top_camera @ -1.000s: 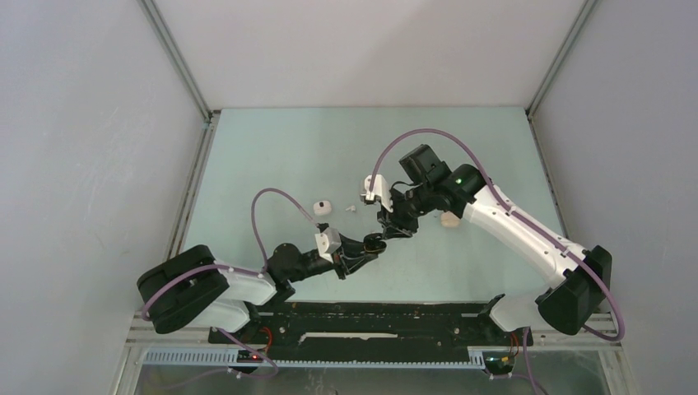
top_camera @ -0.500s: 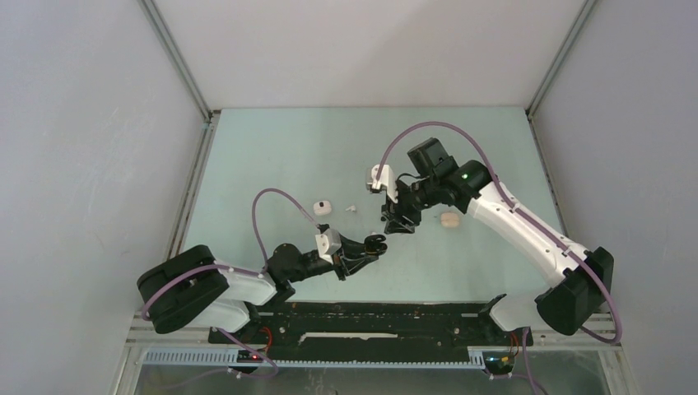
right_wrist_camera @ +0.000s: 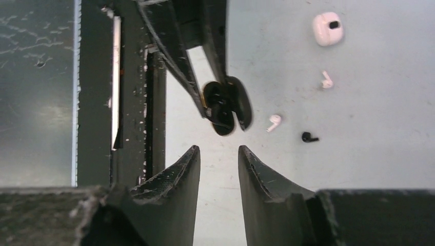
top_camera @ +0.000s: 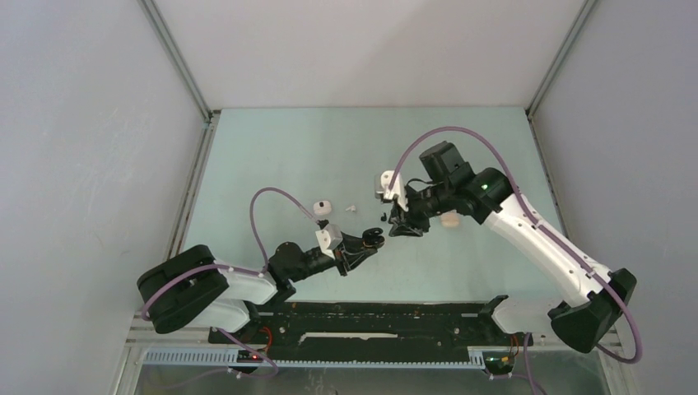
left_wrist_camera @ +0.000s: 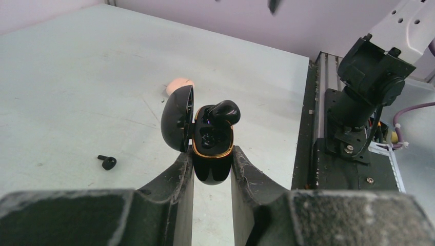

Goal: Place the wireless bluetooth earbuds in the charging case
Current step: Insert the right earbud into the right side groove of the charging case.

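Right fingers, narrowly parted and empty, have backed away, leaving you a black earbud apparently only perched in the charging case your left fingers clamp.

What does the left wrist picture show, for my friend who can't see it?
The left tool grips an open black charging case, one black earbud sticking out of it. A second black earbud lies loose on the pale table to the left.

blocked: right claw facing held case (lid open) | room: table beyond buds
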Controlling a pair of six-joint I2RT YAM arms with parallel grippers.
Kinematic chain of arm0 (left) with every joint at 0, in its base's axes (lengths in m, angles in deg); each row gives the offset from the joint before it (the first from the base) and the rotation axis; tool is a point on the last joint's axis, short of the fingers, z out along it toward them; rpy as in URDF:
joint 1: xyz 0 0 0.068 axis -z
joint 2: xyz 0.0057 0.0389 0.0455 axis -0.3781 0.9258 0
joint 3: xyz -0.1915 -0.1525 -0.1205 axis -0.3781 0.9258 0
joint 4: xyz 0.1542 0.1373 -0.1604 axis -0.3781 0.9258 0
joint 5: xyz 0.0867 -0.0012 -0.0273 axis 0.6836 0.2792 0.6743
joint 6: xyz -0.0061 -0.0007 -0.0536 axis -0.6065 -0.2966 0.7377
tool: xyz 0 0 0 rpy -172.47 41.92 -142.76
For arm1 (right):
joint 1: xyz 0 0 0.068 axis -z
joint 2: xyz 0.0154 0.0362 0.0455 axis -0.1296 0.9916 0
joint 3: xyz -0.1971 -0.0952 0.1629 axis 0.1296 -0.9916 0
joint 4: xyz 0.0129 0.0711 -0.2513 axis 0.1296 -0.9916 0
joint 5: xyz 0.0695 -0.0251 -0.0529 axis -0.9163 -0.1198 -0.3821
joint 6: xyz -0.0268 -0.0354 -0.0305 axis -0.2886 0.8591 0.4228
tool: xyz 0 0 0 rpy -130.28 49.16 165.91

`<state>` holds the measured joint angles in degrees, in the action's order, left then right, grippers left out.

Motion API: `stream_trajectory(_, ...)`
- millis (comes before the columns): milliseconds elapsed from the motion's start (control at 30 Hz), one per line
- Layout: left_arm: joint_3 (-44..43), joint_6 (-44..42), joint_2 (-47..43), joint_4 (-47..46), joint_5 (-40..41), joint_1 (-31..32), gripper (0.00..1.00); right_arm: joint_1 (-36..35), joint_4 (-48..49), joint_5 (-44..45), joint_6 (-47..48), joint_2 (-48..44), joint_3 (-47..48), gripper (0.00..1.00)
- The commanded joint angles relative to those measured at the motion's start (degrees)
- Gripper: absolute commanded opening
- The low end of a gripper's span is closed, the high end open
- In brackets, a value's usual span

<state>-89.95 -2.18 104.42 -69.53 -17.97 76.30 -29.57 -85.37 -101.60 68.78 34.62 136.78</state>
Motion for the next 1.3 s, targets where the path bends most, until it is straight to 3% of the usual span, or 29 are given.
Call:
stream_trajectory(0,-2.0,-0.9,0.3,-1.4,2.0,0.1,0.00,-6.0,-0.8,4.4,1.9,2.9,0.5,0.35)
stream_trajectory(167,-1.5,-1.2,-0.4,-1.3,1.8,0.1,0.01,-10.6,2.7,11.8,1.3,6.3,0.4,0.37)
stream_trajectory(833,-1.7,-1.0,-1.6,-0.3,-0.8,0.1,0.01,-14.0,2.8,12.2,2.8,8.8,0.5,0.41)
stream_trajectory(1133,-1.2,-1.7,-1.7,-1.8,-2.0,0.1,0.00,-13.2,3.2,12.1,2.7,8.6,0.5,0.21)
stream_trajectory(1267,-0.5,-1.8,-1.4,-3.9,-2.5,0.1,0.01,-11.8,3.2,10.1,2.1,8.2,0.5,0.19)
